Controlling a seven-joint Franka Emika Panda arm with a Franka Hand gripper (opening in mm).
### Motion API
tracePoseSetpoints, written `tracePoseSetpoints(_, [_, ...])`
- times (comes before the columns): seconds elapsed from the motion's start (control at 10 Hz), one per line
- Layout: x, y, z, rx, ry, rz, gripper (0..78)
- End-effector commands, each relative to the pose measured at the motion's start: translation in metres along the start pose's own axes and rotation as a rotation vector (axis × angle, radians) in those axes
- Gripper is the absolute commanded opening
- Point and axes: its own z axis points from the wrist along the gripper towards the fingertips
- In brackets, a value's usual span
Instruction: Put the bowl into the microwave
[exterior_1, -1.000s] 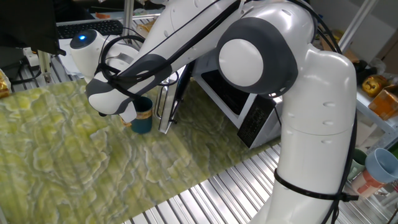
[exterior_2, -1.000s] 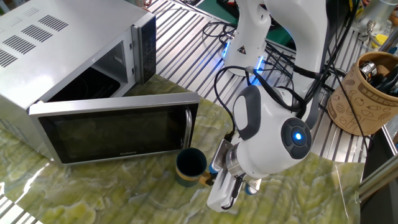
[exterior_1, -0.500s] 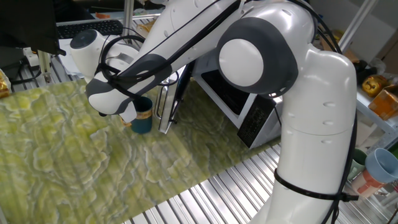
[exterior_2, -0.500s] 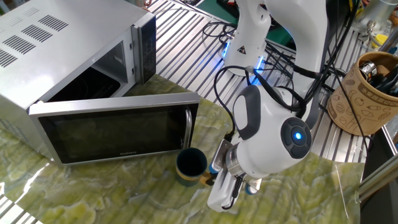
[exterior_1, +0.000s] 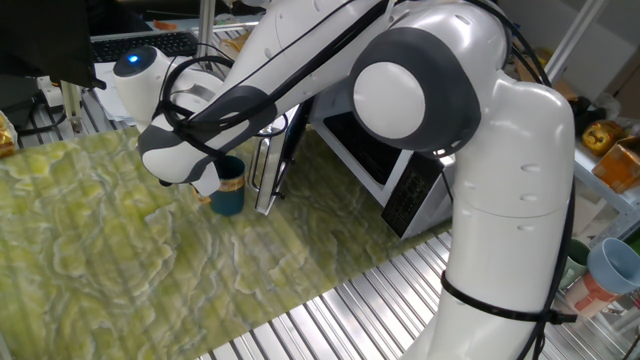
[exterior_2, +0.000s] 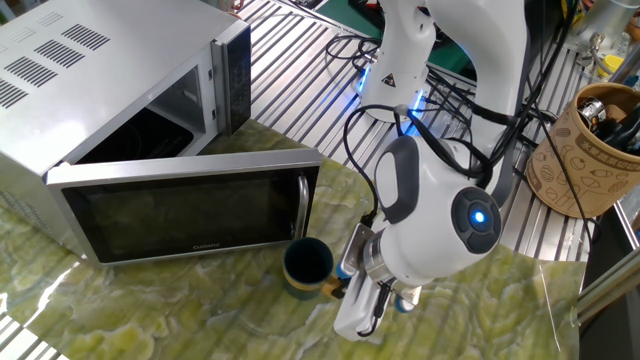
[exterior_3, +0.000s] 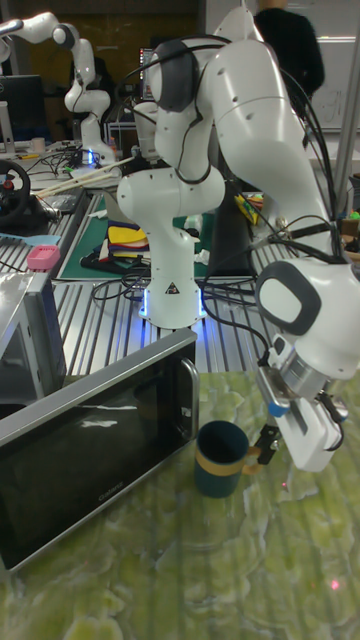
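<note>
Grasping is the step in hand: the claw (exterior_3: 262, 440) appears clamped on the yellow handle of the bowl (exterior_3: 220, 458), which stands on the worktop (exterior_3: 200, 560) just beside it; the microwave (exterior_2: 130, 160) gapes beyond, so next comes lifting and carrying past the open door (exterior_2: 190, 215)

The bowl (exterior_2: 306, 266) stands upright just off the microwave (exterior_2: 120, 130) door's corner (door swung open), gripper (exterior_2: 345, 290) at its handle.

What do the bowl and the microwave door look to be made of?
Bowl: probably glazed ceramic or plastic, smooth dark teal with a tan band and handle; unclear which. Microwave door: dark reflective glass in a brushed silver frame, likely metal or metal-look plastic.
</note>
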Motion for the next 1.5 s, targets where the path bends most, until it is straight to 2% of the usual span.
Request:
tracePoseSetpoints(0.1, [0.004, 0.009, -0.065, -0.025, 0.201, 0.13, 2.8])
tracePoseSetpoints(0.2, [0.005, 0.009, -0.072, -0.026, 0.209, 0.125, 2.8])
tracePoseSetpoints(0.4, [0.004, 0.009, -0.075, -0.035, 0.212, 0.097, 2.8])
tracePoseSetpoints(0.7, [0.001, 0.004, -0.089, -0.065, 0.229, 0.07, 2.8])
tracePoseSetpoints(0.9, [0.009, -0.003, -0.095, -0.07, 0.221, 0.051, 2.8])
tracePoseSetpoints(1.1, [0.023, -0.018, -0.1, -0.072, 0.22, 0.012, 2.8])
tracePoseSetpoints(1.2, [0.023, -0.019, -0.1, -0.072, 0.22, 0.011, 2.8])
tracePoseSetpoints(1.3, [0.036, -0.043, -0.098, -0.081, 0.208, -0.037, 2.8])
tracePoseSetpoints(1.5, [0.039, -0.058, -0.097, -0.087, 0.201, -0.048, 2.8])
